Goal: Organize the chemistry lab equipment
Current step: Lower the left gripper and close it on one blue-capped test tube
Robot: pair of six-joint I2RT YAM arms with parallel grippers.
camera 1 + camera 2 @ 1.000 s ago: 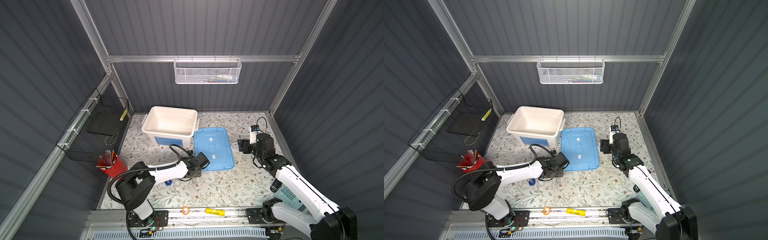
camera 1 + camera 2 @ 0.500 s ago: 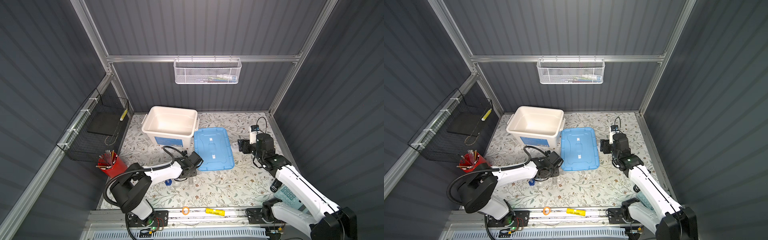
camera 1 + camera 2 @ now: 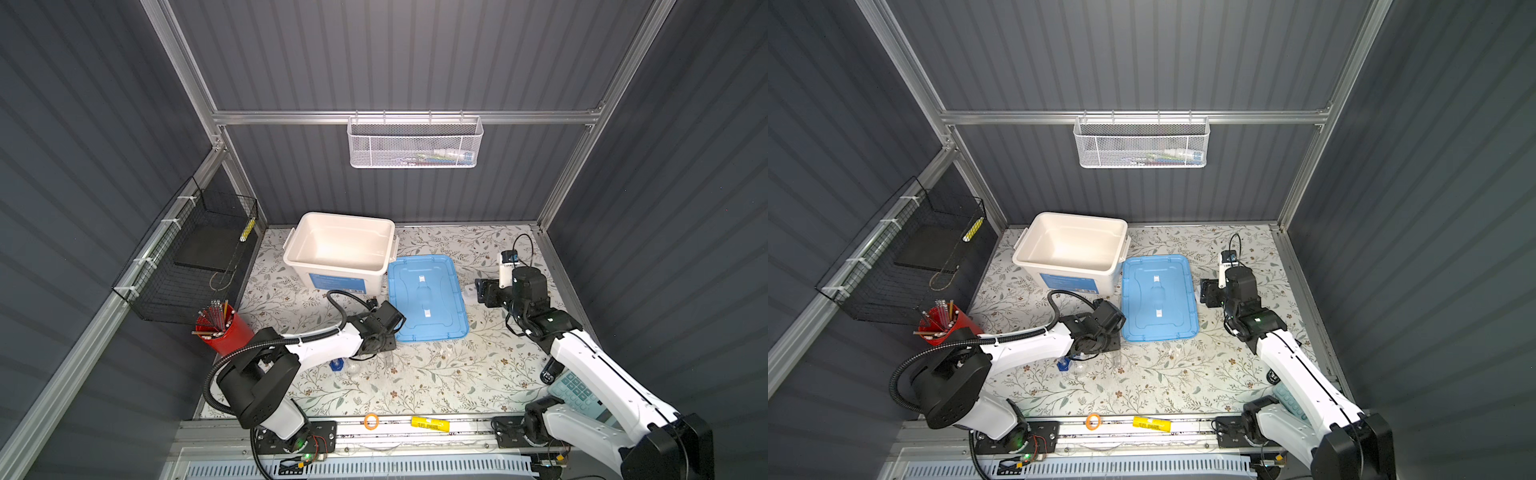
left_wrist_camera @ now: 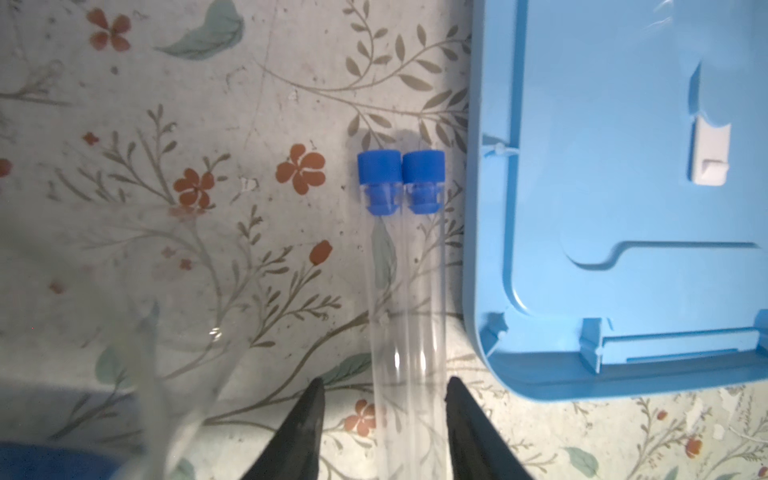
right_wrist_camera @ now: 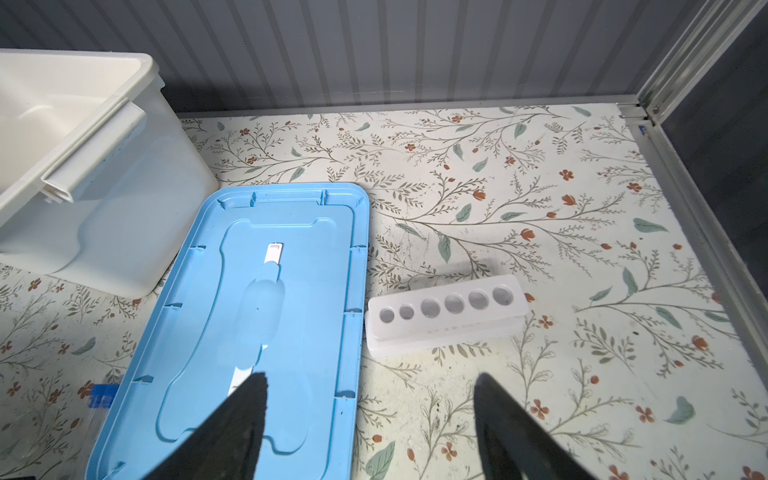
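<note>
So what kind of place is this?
Probably a robot practice booth, not a real lab: grey panelled walls box in a flowery table, where two robot arms reach over blue-capped tubes and a white holed rack.

1. Dark grey ribbed walls point(image 3: 395, 62) close the cell at 9, 12 and 3 o'clock.
2. Aluminium posts point(image 3: 183, 54) run up the two far corners, joined by a crossbar point(image 3: 291, 117) along the 12 o'clock wall.
3. A white mesh basket point(image 3: 415, 143) hangs from that crossbar.
4. A black wire basket point(image 3: 187, 257) is fixed to the 9 o'clock wall.
5. The floor point(image 3: 457, 374) is a pale sheet printed with leafy sprigs and small red flowers, lit brightest towards 6 o'clock.
6. A metal rail point(image 3: 473, 426) borders it at 6 o'clock.
</note>
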